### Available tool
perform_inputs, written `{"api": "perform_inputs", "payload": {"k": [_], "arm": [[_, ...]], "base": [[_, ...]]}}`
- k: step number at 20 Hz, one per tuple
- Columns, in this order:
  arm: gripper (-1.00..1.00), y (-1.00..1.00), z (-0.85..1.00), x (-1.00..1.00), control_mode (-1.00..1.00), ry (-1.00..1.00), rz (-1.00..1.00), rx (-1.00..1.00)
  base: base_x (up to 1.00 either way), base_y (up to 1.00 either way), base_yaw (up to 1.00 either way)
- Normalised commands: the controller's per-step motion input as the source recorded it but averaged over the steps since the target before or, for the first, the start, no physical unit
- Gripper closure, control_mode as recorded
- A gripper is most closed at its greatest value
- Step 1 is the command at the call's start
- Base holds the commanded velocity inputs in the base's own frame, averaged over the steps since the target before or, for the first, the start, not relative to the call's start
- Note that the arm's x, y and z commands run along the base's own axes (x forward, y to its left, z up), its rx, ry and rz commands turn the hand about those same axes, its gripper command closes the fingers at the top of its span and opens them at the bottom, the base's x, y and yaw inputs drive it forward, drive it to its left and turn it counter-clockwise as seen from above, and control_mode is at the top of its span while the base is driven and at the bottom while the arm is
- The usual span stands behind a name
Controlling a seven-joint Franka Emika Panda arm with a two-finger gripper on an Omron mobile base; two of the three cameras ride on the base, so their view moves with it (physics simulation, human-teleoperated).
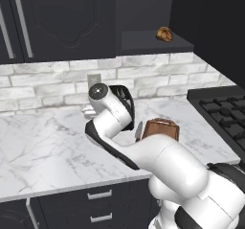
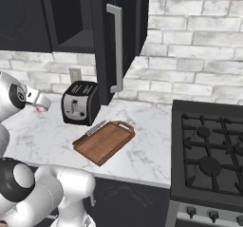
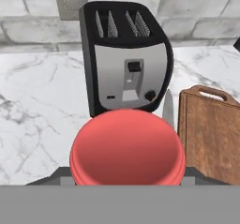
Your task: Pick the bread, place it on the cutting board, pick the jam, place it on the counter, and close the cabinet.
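Note:
My gripper point(image 3: 126, 177) is shut on the jam point(image 3: 126, 153), a red jar whose round face fills the lower middle of the hand view. It hangs above the white marble counter point(image 3: 37, 101), just in front of the toaster. From the right base view the gripper point(image 2: 42, 106) holds the jam point(image 2: 42, 108) at the far left. The bread point(image 1: 164, 33), a golden-brown roll, rests on the shelf of the dark cabinet point(image 1: 153, 43). The cabinet door point(image 2: 128, 26) stands open. Nothing lies on the cutting board point(image 2: 104, 142), right of the toaster on the counter point(image 2: 142, 159).
A black-and-silver toaster point(image 2: 80, 102) stands against the brick wall, with a knife point(image 2: 96, 127) between it and the board. The black stove point(image 2: 211, 155) fills the right side. Bare marble point(image 1: 43, 146) stretches to the left of my arm.

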Motion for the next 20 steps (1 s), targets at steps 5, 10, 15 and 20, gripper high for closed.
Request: {"api": "perform_inputs", "payload": {"k": [5,10,15,20], "arm": [[1.00,0.01,-0.26,0.00,-1.00,0.06,0.00,0.00],[1.00,0.00,-0.28,0.00,-1.00,0.00,0.00,0.00],[1.00,0.00,-0.28,0.00,-1.00,0.00,0.00,0.00],[1.00,0.00,-0.28,0.00,-1.00,0.00,0.00,0.00]], "base": [[0.00,0.00,0.00],[0.00,0.00,0.00],[0.00,0.00,0.00],[0.00,0.00,0.00]]}}
